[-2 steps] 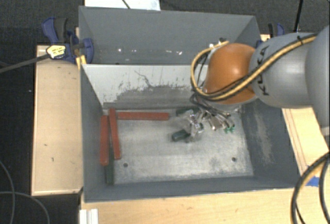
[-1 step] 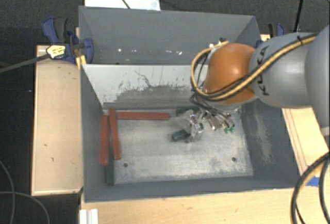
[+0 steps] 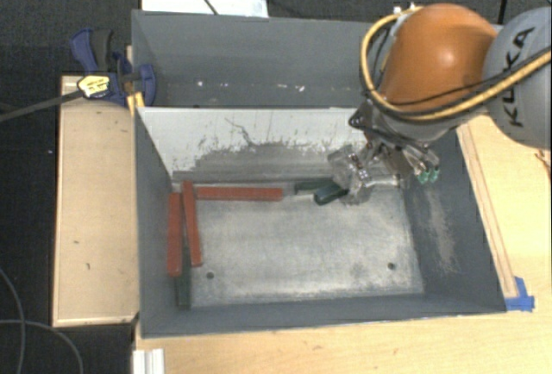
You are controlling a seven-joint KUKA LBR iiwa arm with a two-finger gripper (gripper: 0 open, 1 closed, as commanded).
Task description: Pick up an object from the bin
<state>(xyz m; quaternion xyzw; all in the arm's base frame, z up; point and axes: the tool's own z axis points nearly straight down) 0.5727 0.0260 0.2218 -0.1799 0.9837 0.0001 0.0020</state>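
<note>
Arm (image 3: 523,79): pale grey rounded casing, smooth and matt.
Marking (image 3: 516,75): black capitals reading KUKA, printed along the grey link.
Wrist cover (image 3: 435,53): glossy orange dome, the brightest part of the machine.
Cables (image 3: 373,62): one yellow and one black, looped together round the orange dome.
Wrist mount (image 3: 388,129): dark grey block beneath the dome.
Gripper (image 3: 352,185): bare silvery metal parts, with a small green piece at its side.

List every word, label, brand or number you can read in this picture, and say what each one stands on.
"KUKA": on the grey arm link, the letters running along its side.
Nothing else can be read: the reddish-brown sticks and the dark green thing in the bin show no legible marks.
</note>
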